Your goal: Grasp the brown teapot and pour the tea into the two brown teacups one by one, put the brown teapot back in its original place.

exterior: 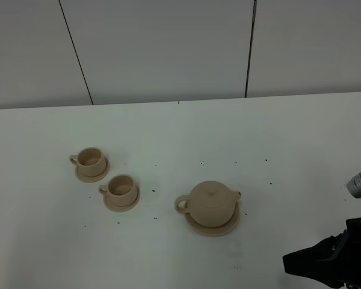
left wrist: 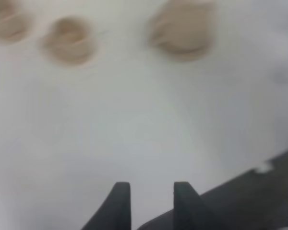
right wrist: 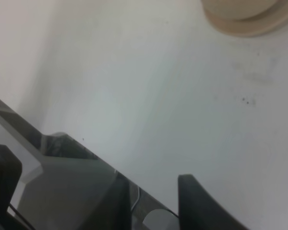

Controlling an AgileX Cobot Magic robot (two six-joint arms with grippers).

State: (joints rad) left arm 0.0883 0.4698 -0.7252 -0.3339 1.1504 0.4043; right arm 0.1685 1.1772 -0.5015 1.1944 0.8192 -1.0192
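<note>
Plainly, the squat clay teapot crowns a flat saucer.

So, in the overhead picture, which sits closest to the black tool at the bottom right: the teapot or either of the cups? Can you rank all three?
Ranked from the right tool:
1. brown teapot, near the middle, on its wide saucer.
2. front teacup, to the left of the teapot.
3. back teacup, farther left and back.
</note>
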